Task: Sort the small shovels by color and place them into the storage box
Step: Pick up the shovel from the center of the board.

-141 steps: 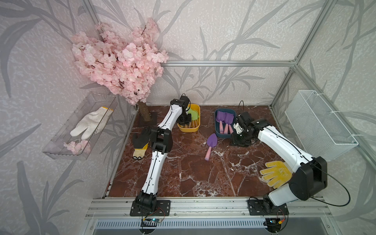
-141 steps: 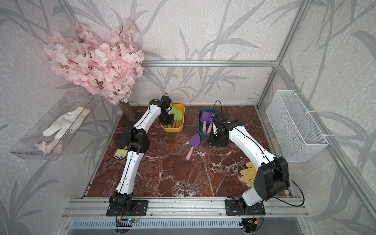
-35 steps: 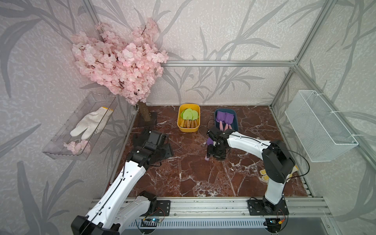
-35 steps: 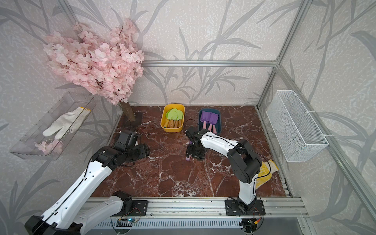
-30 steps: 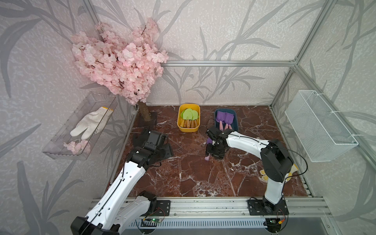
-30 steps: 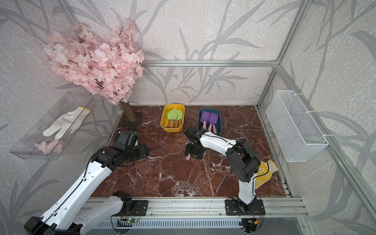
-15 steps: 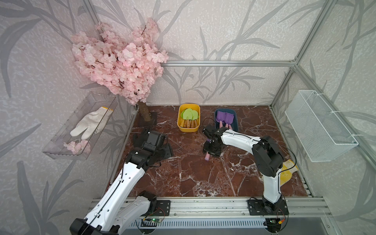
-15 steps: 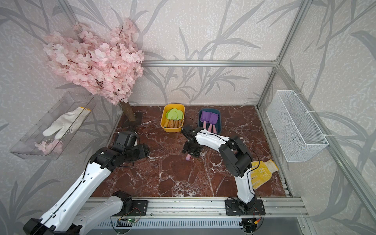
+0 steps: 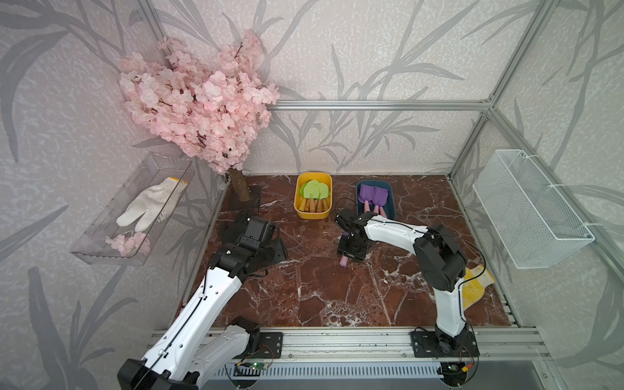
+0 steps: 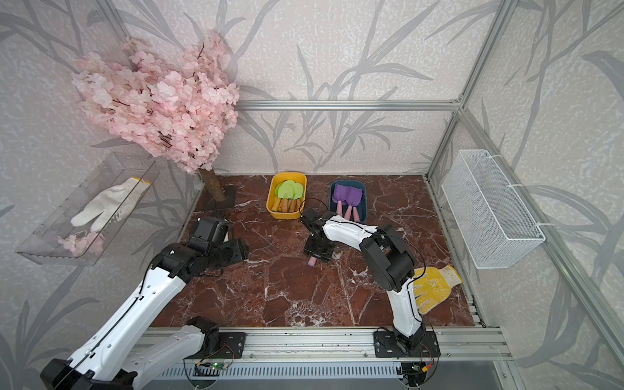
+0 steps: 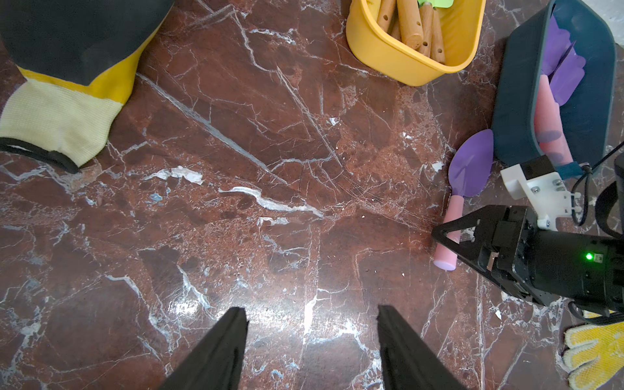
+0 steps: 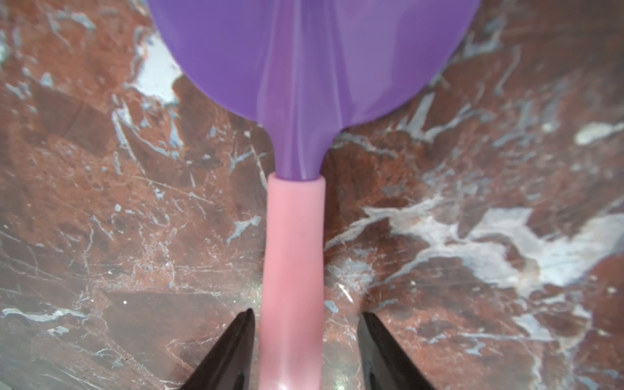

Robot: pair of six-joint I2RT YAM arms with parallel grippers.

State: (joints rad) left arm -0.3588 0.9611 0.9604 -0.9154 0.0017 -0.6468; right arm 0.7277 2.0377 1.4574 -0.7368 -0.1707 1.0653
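Note:
One purple small shovel (image 12: 310, 60) with a pink handle (image 12: 293, 253) lies on the marble floor in front of the dark blue storage box (image 9: 392, 206). My right gripper (image 12: 305, 312) is low over it and open. Its fingers straddle the handle, one almost touching and the other with a gap. Both top views show only the handle's end (image 9: 343, 261) (image 10: 312, 261) from under that gripper. Purple shovels (image 9: 373, 196) lie in the blue box and green shovels (image 9: 315, 190) in the yellow box (image 9: 297, 206). My left gripper (image 11: 311, 308) is open over bare floor.
A black-and-yellow glove (image 11: 67, 84) lies by my left arm and a yellow glove (image 10: 432, 287) at the right edge. A pink blossom tree (image 9: 202, 101) stands at the back left. A clear shelf with a white glove (image 9: 152, 206) and a wire basket (image 9: 530, 216) hang on the side walls.
My right gripper's jaws have opened slightly, and that arm has shifted slightly over the shovel. My left arm has risen and moved back from the yellow box.

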